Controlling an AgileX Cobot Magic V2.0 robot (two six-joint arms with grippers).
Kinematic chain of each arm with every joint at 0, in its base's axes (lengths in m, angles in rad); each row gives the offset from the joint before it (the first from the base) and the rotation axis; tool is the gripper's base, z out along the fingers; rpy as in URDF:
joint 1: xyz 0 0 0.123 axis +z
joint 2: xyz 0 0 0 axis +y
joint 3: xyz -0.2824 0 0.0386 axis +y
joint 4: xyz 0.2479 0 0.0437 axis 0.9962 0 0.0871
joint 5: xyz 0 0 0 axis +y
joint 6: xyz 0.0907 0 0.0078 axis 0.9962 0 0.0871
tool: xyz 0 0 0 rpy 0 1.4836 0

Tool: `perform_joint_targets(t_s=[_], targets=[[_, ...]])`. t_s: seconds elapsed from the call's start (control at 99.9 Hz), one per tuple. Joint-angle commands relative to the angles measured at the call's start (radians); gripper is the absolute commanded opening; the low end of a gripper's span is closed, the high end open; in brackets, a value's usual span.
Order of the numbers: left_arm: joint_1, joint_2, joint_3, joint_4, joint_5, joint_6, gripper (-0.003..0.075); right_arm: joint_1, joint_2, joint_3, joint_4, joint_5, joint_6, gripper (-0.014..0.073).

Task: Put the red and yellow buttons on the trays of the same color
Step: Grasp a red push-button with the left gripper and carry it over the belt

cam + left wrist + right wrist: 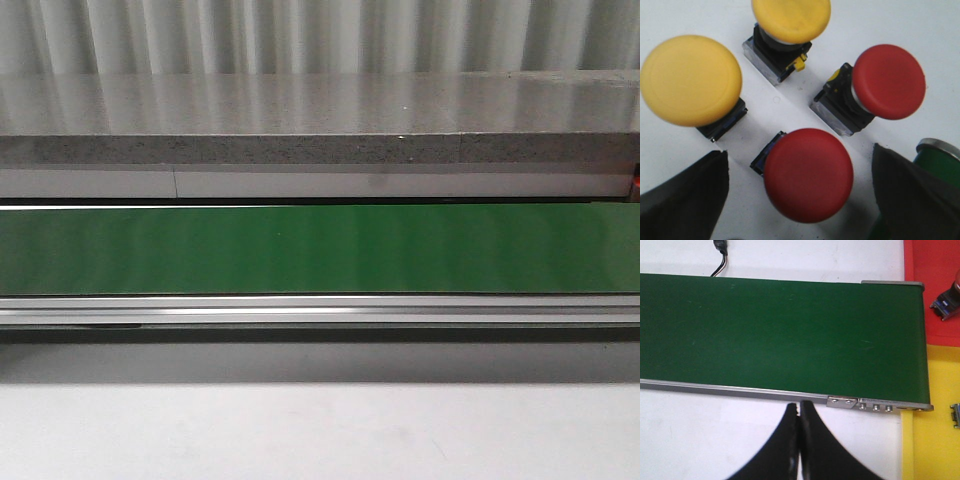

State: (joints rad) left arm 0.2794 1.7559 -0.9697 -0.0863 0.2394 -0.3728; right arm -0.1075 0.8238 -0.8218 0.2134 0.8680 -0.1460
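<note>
Left hand (800, 200): spread wide, its two dark fingers (682, 200) apart on either side of a red button and touching nothing.
Near red button (808, 174): stands on the white worktop (940, 30) between the left fingers; its domed cap faces the wrist camera, so its long axis runs from the dark base on the worktop toward the lens, leaning slightly.
Far red button (888, 81): beside the first, apart from it; cap tipped toward one side, grey and black base with a yellow tab showing beneath.
Large yellow button (690, 80): on the other side of the near red one, cap facing the camera, dark base peeking out under its rim.
Second yellow button (791, 19): farther off, partly cut by the frame edge, cap over a grey base with a yellow clip.
Green button (937, 165): just beside one left finger, metal rim showing, mostly hidden.
Right hand (799, 410): fingers pressed together, holding nothing, above the worktop just beside the belt's metal edge.
Green belt (320, 250): long axis runs left to right across the front view; surface bare.
Red tray (935, 285): past the belt's end, with a button base at its edge.
Yellow tray (930, 430): touching the red tray, a small grey part at its edge.
</note>
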Motion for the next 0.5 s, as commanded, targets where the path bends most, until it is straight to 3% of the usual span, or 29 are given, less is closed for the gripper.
perform_joint_targets(t_s=[0.0, 0.08, 0.34, 0.49], targets=[[0.004, -0.04, -0.028, -0.014, -0.055, -0.006, 0.0552, 0.003, -0.007, -0.023, 0.004, -0.046, -0.01, -0.0067], [0.004, -0.04, -0.028, -0.014, -0.055, -0.006, 0.0489, 0.003, -0.007, -0.023, 0.004, -0.046, -0.01, -0.0067], [0.004, -0.078, -0.028, -0.014, -0.042, -0.006, 0.0138, 0.003, -0.007, -0.023, 0.004, -0.046, -0.01, -0.0067], [0.004, -0.144, -0.028, -0.014, -0.026, -0.006, -0.0021, 0.003, -0.007, -0.023, 0.004, -0.046, -0.01, -0.0067]])
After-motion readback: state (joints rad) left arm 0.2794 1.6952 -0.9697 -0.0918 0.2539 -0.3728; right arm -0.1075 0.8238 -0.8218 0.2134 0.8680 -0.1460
